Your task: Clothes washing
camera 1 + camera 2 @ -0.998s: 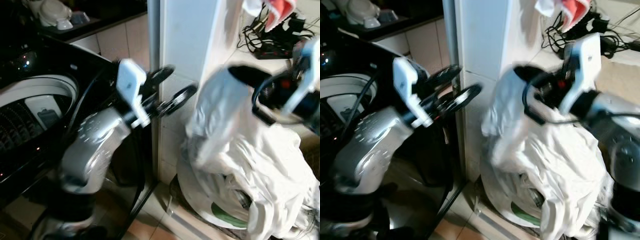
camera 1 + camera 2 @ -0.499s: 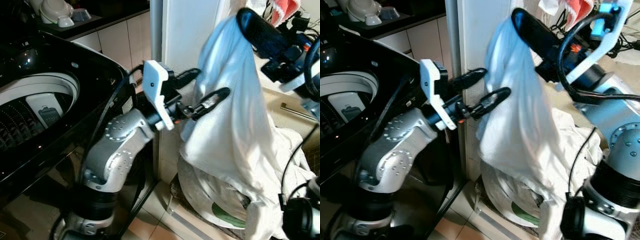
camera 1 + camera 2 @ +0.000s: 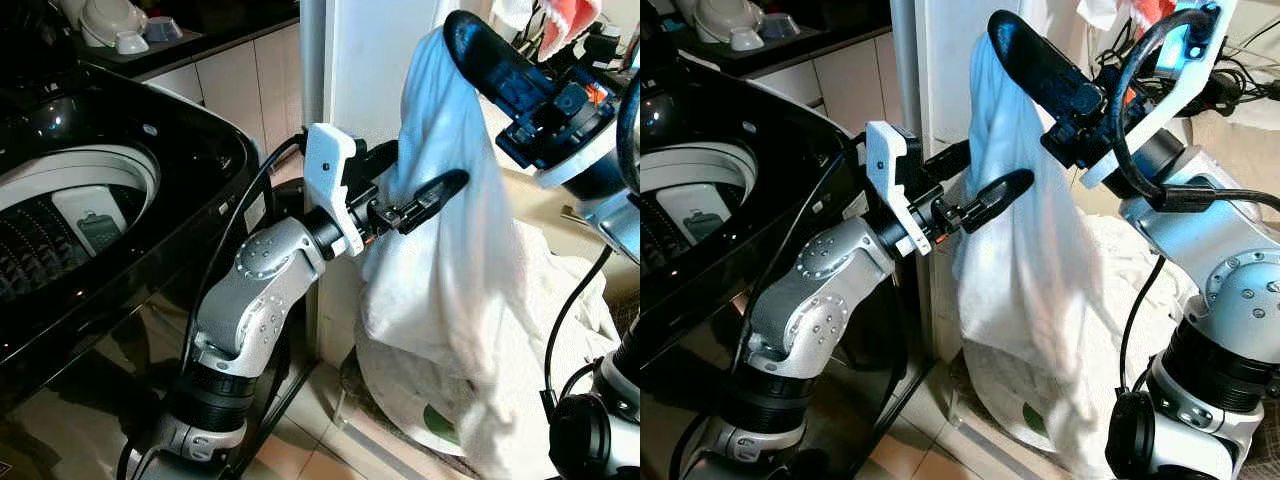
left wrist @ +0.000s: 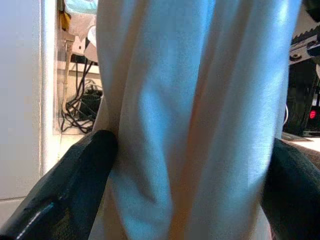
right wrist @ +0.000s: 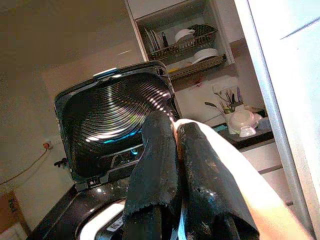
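A white garment (image 3: 450, 250) hangs from my right gripper (image 3: 458, 28), which is raised high and shut on its top edge. In the right wrist view the pressed fingers (image 5: 160, 150) pinch the cloth (image 5: 240, 175). My left gripper (image 3: 980, 170) is open at mid-height, one finger in front of the hanging garment and one behind it. In the left wrist view the fabric (image 4: 195, 125) lies between the two spread fingers (image 4: 75, 175). The black top-loading washing machine (image 3: 150, 150) stands at the left with its drum (image 3: 60, 230) uncovered. More white laundry (image 3: 570, 300) is heaped in a basket (image 3: 440, 425) on the floor.
A white pillar (image 3: 370, 70) rises just behind the garment, between the washer and the laundry heap. Dishes (image 3: 110, 25) sit on a dark counter at the back left. Cables (image 3: 1110, 60) lie on a light countertop behind my right arm. The washer lid (image 5: 115, 125) stands raised.
My right gripper has lifted the white garment up off the heap. My left gripper has moved right and now straddles the hanging cloth.
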Available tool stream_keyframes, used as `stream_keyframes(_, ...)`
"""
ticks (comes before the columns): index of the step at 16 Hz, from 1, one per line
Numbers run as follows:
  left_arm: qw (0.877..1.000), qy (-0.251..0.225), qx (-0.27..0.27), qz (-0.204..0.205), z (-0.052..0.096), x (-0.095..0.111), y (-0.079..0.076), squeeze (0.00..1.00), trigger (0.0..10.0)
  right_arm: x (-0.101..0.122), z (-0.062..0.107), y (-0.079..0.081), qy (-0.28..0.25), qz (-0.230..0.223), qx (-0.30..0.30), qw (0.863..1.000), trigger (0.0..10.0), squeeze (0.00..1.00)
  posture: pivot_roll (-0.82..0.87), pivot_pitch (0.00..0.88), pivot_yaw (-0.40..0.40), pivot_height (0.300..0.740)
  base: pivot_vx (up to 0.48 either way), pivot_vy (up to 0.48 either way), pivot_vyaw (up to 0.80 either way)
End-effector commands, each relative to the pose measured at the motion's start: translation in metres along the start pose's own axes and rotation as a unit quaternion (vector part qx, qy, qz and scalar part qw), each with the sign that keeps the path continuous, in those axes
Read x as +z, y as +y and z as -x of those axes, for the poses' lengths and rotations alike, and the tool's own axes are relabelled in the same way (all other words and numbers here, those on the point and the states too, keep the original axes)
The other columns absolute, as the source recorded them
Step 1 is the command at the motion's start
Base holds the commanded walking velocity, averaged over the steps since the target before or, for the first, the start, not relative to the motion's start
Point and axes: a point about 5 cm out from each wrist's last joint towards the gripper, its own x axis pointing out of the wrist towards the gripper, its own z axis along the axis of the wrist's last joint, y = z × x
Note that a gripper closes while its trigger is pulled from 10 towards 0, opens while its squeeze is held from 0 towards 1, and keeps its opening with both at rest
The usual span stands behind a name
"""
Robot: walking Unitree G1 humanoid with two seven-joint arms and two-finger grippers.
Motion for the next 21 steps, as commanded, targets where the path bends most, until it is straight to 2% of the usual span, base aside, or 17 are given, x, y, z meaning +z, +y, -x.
stream_keyframes(1,1.0,-0.005,-0.005,-0.002,-0.002,0.002,-0.001,0.0,7.0,0.004,-0.001,0.01,-0.003,0.011,0.021,1.0,0.0,0.0,-0.14,0.0,0.005,0.74,0.0,0.0,0.0)
stream_keyframes(2,1.0,-0.002,-0.009,0.001,0.0,0.001,-0.001,0.0,0.0,0.003,-0.001,0.01,-0.001,0.007,0.016,1.0,0.0,0.0,-0.14,0.0,0.006,0.74,0.0,0.0,0.0)
stream_keyframes(14,1.0,0.006,-0.018,0.004,0.002,-0.003,-0.003,0.0,0.0,-0.005,0.002,0.008,0.027,0.009,-0.006,1.0,0.0,0.0,-0.14,0.0,0.005,0.74,0.0,0.0,0.0)
stream_keyframes(16,1.0,0.03,0.003,0.003,0.002,-0.006,0.001,0.0,0.0,-0.007,0.002,0.007,0.03,0.008,-0.008,0.999,0.0,0.0,-0.14,0.0,0.005,0.74,0.0,0.0,0.0)
stream_keyframes(19,0.999,0.033,0.026,-0.009,0.001,-0.002,0.007,0.0,0.0,-0.008,0.003,0.006,0.034,0.009,-0.013,0.999,0.0,0.0,-0.13,0.0,0.006,0.74,0.0,0.0,0.0)
stream_keyframes(20,0.999,0.037,0.026,-0.002,0.002,-0.004,0.009,0.0,0.0,-0.009,0.002,0.005,0.036,0.01,-0.017,0.999,0.0,0.0,-0.13,0.0,0.006,0.74,0.0,0.0,0.0)
stream_keyframes(21,0.999,0.044,0.032,-0.005,0.004,-0.004,0.012,0.0,0.0,-0.009,0.002,0.004,0.038,0.012,-0.021,0.999,1.4,0.0,-0.13,0.0,0.007,0.74,0.0,0.0,0.0)
